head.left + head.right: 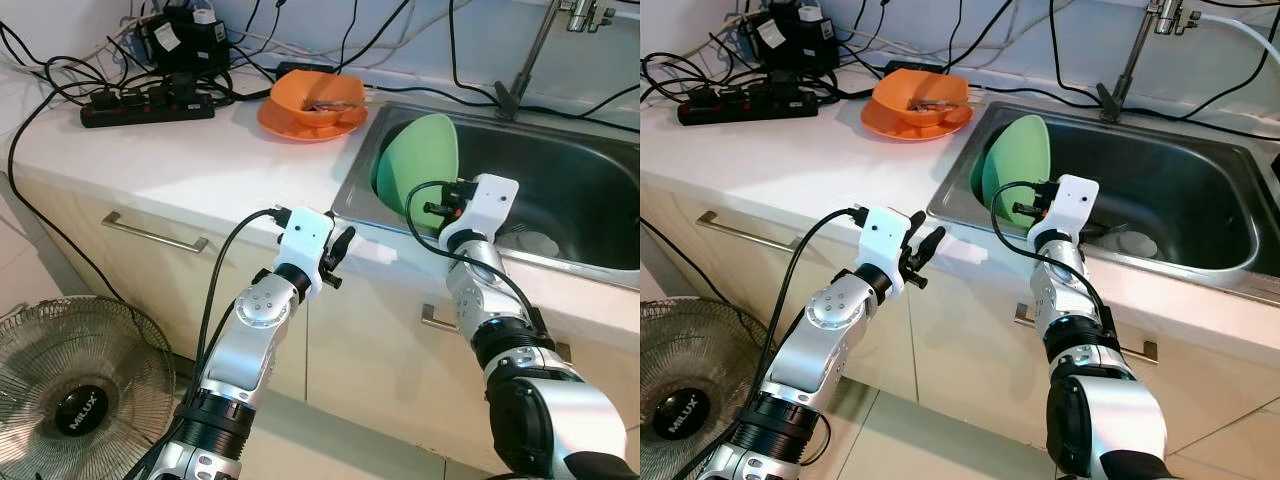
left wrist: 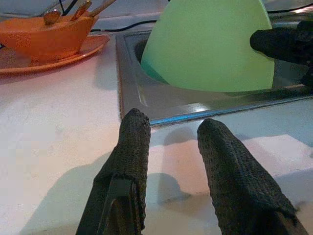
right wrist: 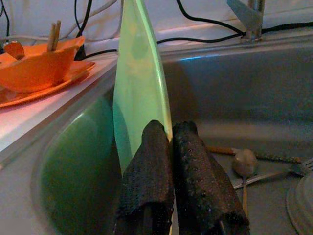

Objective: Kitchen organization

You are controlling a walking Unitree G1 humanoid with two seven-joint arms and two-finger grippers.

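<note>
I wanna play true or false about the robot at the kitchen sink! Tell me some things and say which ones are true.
1. The right gripper is pinching the rim of the light green plastic plate. True.
2. The green plate lies flat on the white countertop. False: it stands on edge in the stainless steel sink, held upright by the right gripper.
3. The orange bowl sits on an orange plate on the countertop. True.
4. The left gripper is holding the orange bowl. False: its fingers are open and empty, over the counter's front edge.
5. The black power strip is inside the sink. False: it lies on the countertop near the wall.
</note>
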